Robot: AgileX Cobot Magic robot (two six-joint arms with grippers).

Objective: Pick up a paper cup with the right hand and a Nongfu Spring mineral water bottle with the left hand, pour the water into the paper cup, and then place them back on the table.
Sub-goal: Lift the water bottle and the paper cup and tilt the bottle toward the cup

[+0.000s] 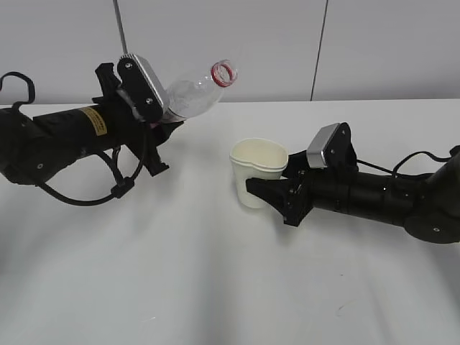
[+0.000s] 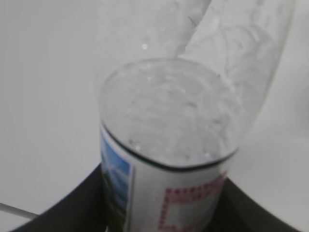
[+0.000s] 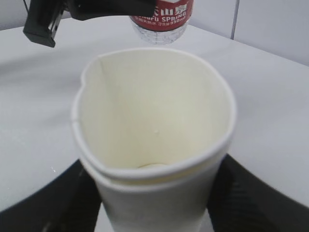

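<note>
My left gripper (image 1: 165, 121) is shut on the Nongfu Spring bottle (image 1: 192, 95), held above the table and tilted, its open red-ringed mouth pointing up and to the right. In the left wrist view the bottle (image 2: 169, 121) fills the frame between the black fingers (image 2: 79, 205). My right gripper (image 1: 270, 188) is shut on the white paper cup (image 1: 256, 176), whose rim is squeezed out of round. The cup (image 3: 154, 121) stands upright, low and to the right of the bottle's mouth. The bottle's red label (image 3: 161, 14) shows beyond it. I cannot tell whether the cup touches the table.
The white table (image 1: 215, 287) stretches to the front and sides. A grey wall with vertical seams (image 1: 320, 50) stands behind it. The left arm's black cable (image 1: 86, 200) loops down near the tabletop.
</note>
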